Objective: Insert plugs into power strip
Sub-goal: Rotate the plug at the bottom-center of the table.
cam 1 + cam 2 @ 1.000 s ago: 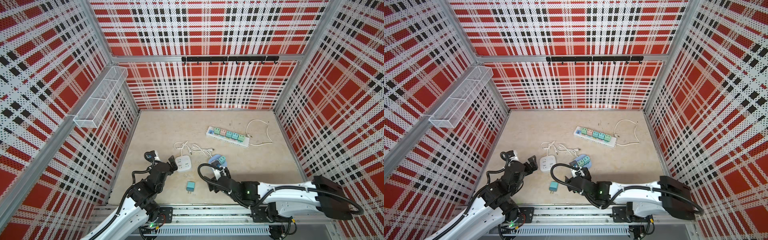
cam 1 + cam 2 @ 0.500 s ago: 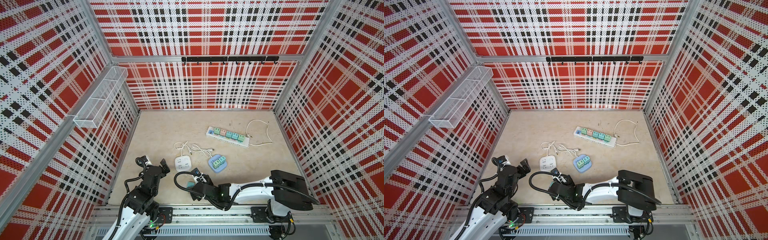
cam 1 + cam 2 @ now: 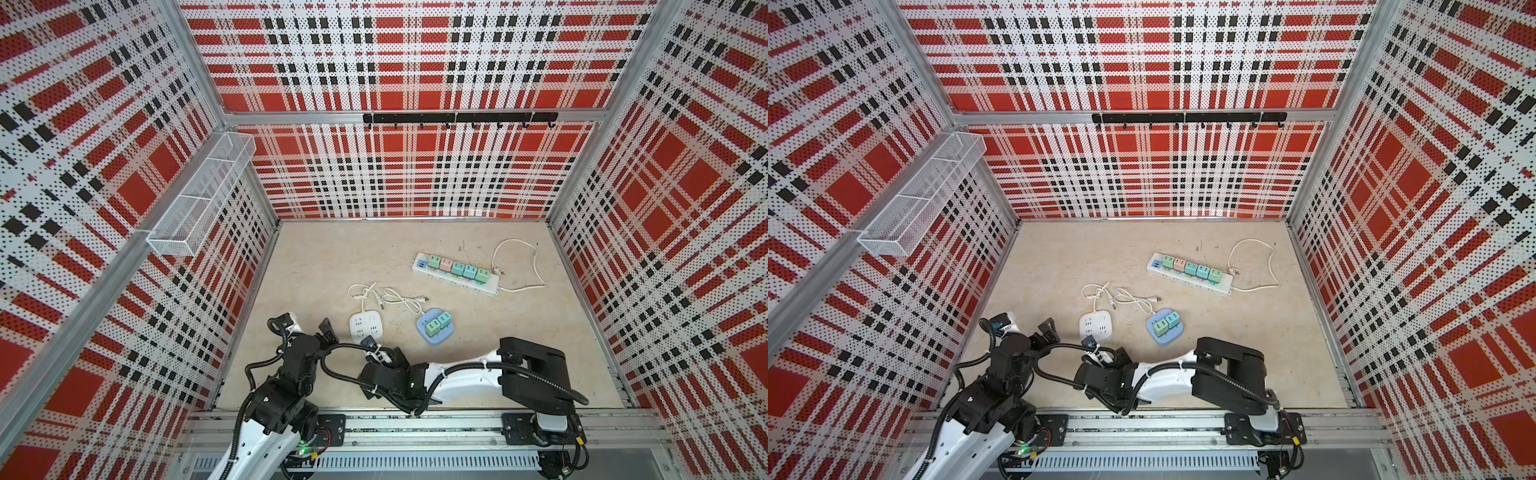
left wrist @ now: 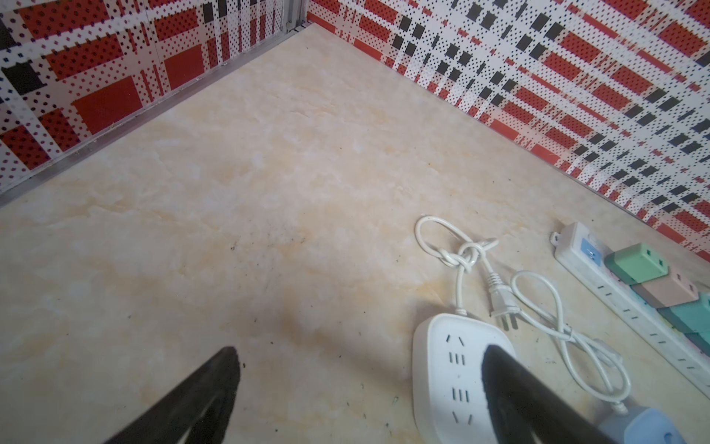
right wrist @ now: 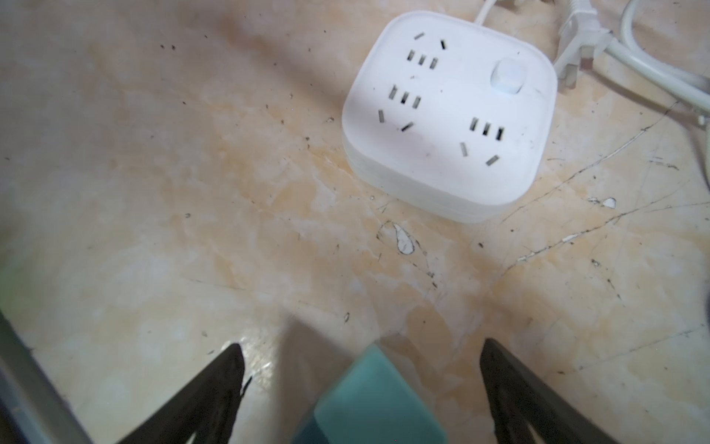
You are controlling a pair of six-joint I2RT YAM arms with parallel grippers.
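Item one, long white power strip (image 3: 489, 286): lies on the beige table (image 3: 332, 257) at far right of centre, set slantwise, with five plugs (image 3: 457, 269) seated in a row (mint green, pale pink, two teal, mint green) and its white cord (image 3: 515, 266) looped to its right. Item two, blue square strip (image 3: 434, 340): near centre, carrying mint-green plugs (image 3: 438, 324). Item three, white square strip (image 3: 365, 326): just left of the blue one, sockets bare, its knotted cord (image 3: 374, 293) on the far side. Item four, loose teal plug (image 5: 369, 399): on the table on the near side of the white square strip, lying between the fingers of the right gripper (image 5: 361, 346), whose jaws stand wide apart with a gap showing on each side of the plug. Item five, left gripper (image 4: 361, 353): jaws spread, nothing between them, hanging at near left just beside the white square strip.
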